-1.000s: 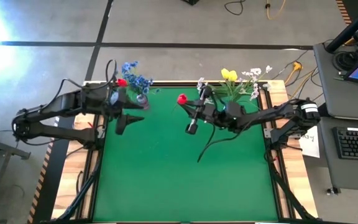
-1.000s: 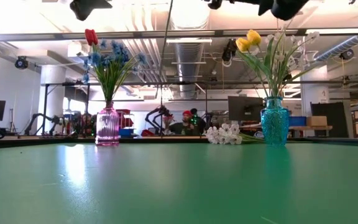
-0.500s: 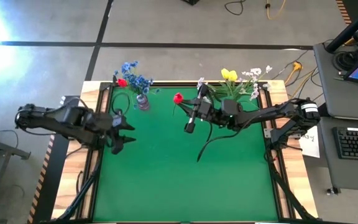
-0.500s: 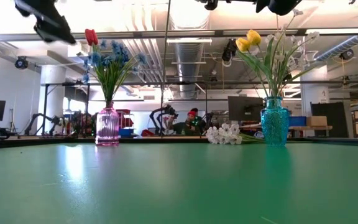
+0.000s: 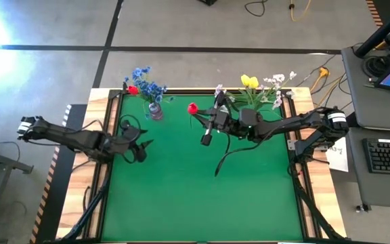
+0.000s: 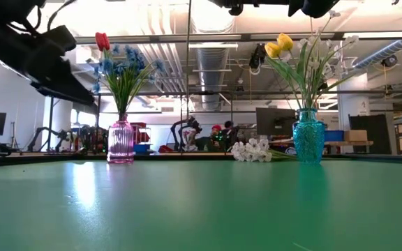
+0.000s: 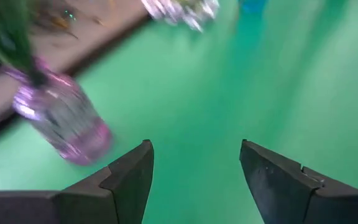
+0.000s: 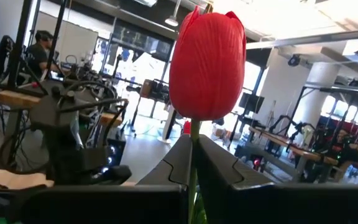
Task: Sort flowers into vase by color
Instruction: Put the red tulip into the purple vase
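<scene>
A green mat [image 5: 202, 190] covers my table, with an open workshop behind it and people sitting at benches far back in the low view. At the far left of the mat stands the pink vase [image 6: 121, 141], which holds the blue flowers [image 6: 128, 64] and one red tulip [image 6: 102, 41]; at the far right stands the teal vase [image 6: 308, 137] with the yellow tulips [image 6: 278, 46] and white sprays [image 5: 279, 85]. A loose white bunch [image 6: 252, 149] lies on the mat just beside the teal vase, not yet sorted. My right gripper [image 5: 208, 125] is raised over the far middle of the mat, its fingers pressed together on the thin green stem of a second red tulip [image 5: 193, 108], so the bloom stands up in front of my wrist camera and the long stem trails down behind. I hold it near the head, I judge, so I can steer the stem end toward the pink vase where red belongs. My left gripper [image 7: 194, 171] hangs low over the mat's left side, fingers spread and empty, near the pink vase but clear of it, leaving room for the approach.
</scene>
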`<act>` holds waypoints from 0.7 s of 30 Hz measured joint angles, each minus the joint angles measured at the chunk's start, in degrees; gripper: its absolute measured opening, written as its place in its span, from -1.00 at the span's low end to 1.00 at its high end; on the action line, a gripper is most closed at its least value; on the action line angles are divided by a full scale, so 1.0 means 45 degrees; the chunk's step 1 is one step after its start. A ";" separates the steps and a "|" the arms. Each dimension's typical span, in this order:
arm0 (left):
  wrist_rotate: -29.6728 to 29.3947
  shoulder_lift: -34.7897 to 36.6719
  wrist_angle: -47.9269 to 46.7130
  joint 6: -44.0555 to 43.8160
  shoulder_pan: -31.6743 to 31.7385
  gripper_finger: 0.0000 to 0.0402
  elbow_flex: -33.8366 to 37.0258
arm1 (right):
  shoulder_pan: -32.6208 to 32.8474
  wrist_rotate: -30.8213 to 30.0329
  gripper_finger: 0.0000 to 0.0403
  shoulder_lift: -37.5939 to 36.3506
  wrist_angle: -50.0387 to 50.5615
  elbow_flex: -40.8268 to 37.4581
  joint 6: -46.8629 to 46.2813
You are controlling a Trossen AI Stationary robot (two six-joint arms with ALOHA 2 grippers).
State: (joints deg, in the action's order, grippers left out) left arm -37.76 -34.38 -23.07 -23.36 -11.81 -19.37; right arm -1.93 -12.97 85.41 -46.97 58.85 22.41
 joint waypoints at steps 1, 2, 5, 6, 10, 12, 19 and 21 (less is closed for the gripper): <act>-0.0456 0.0011 0.0463 0.0099 0.0000 0.14 0.0177 | 0.0000 0.0002 -0.94 0.0000 -0.0024 0.0000 0.0000; -0.0848 0.0008 0.0869 0.0205 0.0000 0.14 0.0324 | -0.0022 0.0032 -0.94 0.0000 -0.0126 -0.0006 0.0000; -0.1868 -0.0141 0.1840 0.0714 0.0000 0.14 0.0553 | -0.0313 0.1173 -0.94 0.0000 -0.0578 -0.0015 -0.0276; -0.2107 -0.0187 0.2107 0.1045 0.0000 0.14 0.0581 | -0.0510 0.1834 -0.94 0.0007 -0.0726 0.0004 -0.0655; -0.3208 -0.0526 0.3676 0.2393 0.0000 0.14 0.0997 | -0.1370 0.2649 -0.94 0.0453 -0.0753 0.0480 -0.1731; -0.4246 -0.0718 0.4851 0.2940 0.0000 0.14 0.1380 | -0.1808 0.2652 -0.94 0.0888 -0.0794 0.0771 -0.1753; -0.5262 -0.1693 0.6815 0.3086 0.0681 0.14 0.2155 | -0.3060 0.4178 -0.94 0.2777 -0.0721 0.2386 -0.2288; -0.4158 -0.2062 0.7196 0.3078 0.1280 0.14 0.2160 | -0.3349 0.4229 -0.94 0.3115 -0.0501 0.2859 -0.2288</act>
State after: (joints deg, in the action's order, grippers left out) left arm -56.47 -43.65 9.31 -9.51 -6.05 -9.65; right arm -17.00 6.06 99.43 -49.22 71.72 12.12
